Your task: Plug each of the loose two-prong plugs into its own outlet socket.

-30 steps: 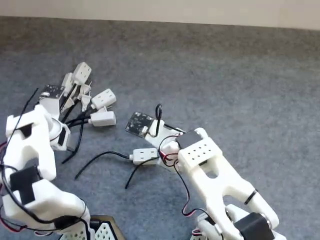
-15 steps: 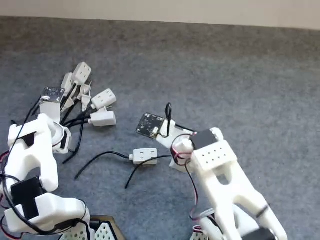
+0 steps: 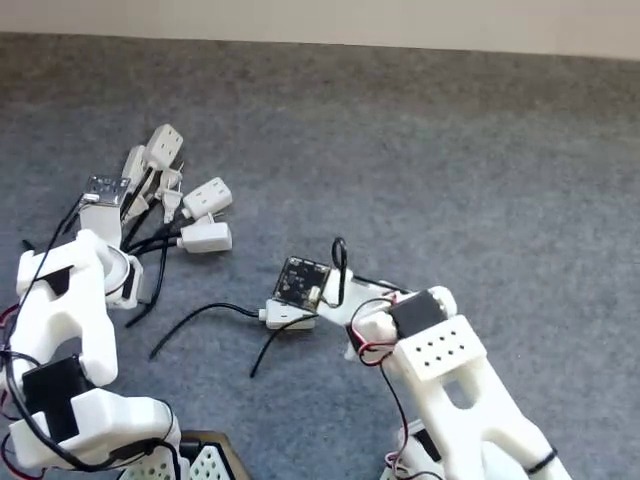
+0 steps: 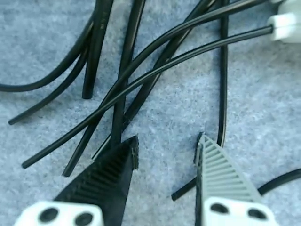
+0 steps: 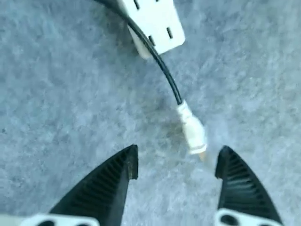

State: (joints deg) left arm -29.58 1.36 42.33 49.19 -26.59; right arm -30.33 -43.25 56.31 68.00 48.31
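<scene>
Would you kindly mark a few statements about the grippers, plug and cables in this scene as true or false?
1. The right gripper is open above the carpet. True.
2. The white plug is seated in the outlet socket. False: it lies loose on the carpet, out of the socket.
3. The left gripper is shut on a black cable. False: it is open and holds nothing.
4. Several black cables cross on the carpet near the left gripper. True.
</scene>
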